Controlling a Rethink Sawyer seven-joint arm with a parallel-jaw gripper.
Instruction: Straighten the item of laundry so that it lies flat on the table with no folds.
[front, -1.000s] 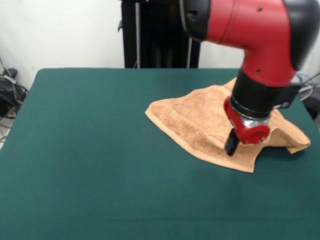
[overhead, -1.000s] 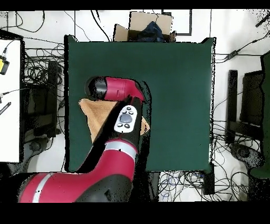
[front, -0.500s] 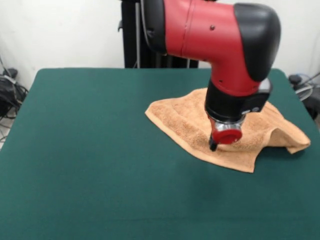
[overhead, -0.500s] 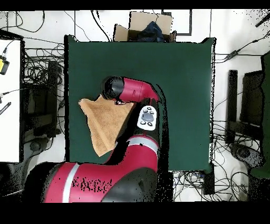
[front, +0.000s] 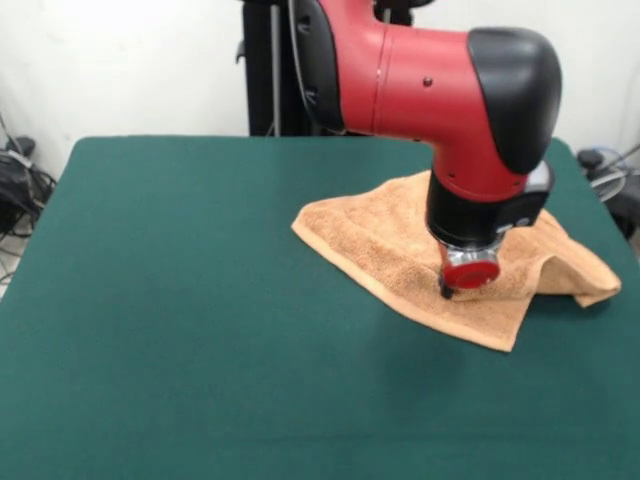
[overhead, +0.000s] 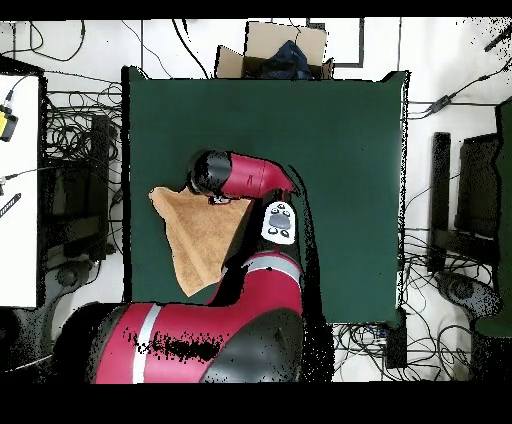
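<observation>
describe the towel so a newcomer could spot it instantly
Start at the big dark green table. In the front view, look to its right side under the red arm, where the gripper touches an orange-tan terry towel. It is the only cloth there, rumpled, with a raised fold.

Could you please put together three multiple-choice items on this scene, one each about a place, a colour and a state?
1. In the front view, where does the towel lie on the table?
A. toward the right side
B. at the left edge
C. at the near edge

2. What colour is the table top?
A. white
B. dark green
C. grey

3. How does the towel lie?
A. flat, with no folds
B. rolled into a tube
C. rumpled, with a raised fold

Answers: 1 A, the cloth sits right of the middle, under the gripper. 2 B, the whole top is dark green. 3 C, a ridge stands up at its right end.
</observation>
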